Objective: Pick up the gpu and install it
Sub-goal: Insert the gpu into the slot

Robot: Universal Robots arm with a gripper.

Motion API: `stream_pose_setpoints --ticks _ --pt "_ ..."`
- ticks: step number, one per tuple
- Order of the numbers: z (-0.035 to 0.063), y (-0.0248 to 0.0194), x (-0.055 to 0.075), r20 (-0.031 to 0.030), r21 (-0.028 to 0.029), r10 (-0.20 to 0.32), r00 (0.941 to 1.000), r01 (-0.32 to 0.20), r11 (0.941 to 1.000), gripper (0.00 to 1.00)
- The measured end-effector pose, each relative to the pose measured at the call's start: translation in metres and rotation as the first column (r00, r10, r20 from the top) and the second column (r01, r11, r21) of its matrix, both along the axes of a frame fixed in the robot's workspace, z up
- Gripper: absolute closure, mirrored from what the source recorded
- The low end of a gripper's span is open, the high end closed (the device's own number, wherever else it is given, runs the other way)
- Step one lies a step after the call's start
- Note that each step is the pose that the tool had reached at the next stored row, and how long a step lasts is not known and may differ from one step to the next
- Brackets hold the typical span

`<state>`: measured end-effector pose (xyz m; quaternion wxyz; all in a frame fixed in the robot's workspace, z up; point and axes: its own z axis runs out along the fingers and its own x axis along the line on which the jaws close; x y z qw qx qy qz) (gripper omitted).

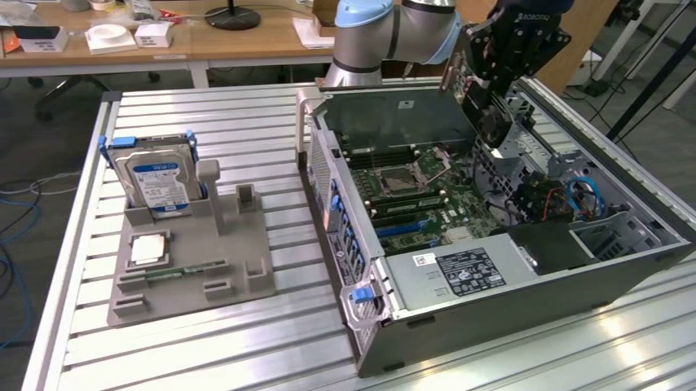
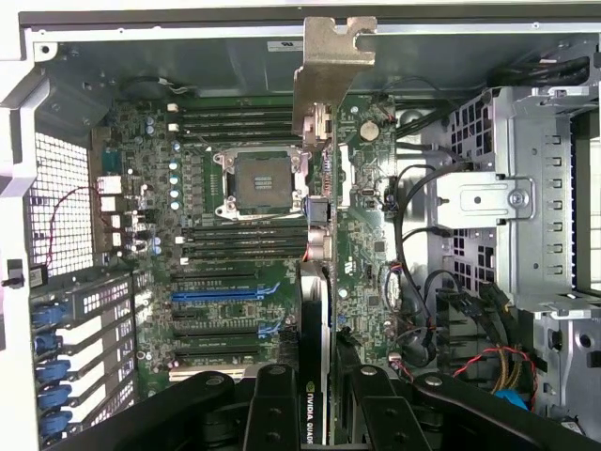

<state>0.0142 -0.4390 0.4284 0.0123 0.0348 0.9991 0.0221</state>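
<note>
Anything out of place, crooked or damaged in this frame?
Nothing stands out. The gripper holds the gpu edge-on over the open computer case, not yet seated; the hard drive stands upright in its gray holder. No spills or damage visible.

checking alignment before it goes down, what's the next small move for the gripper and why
Probably a quarter turn, no descent yet. The gripper holds the gpu on edge above the motherboard, and in the wrist view its edge sits crosswise to the blue slot, not along it.
</note>
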Motion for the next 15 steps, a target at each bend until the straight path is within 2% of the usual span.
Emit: stream_pose_setpoints --ticks 15 --pt "0.0 0.0 0.0 -0.0001 0.0 0.001 1.0 -0.001 1.0 0.74"
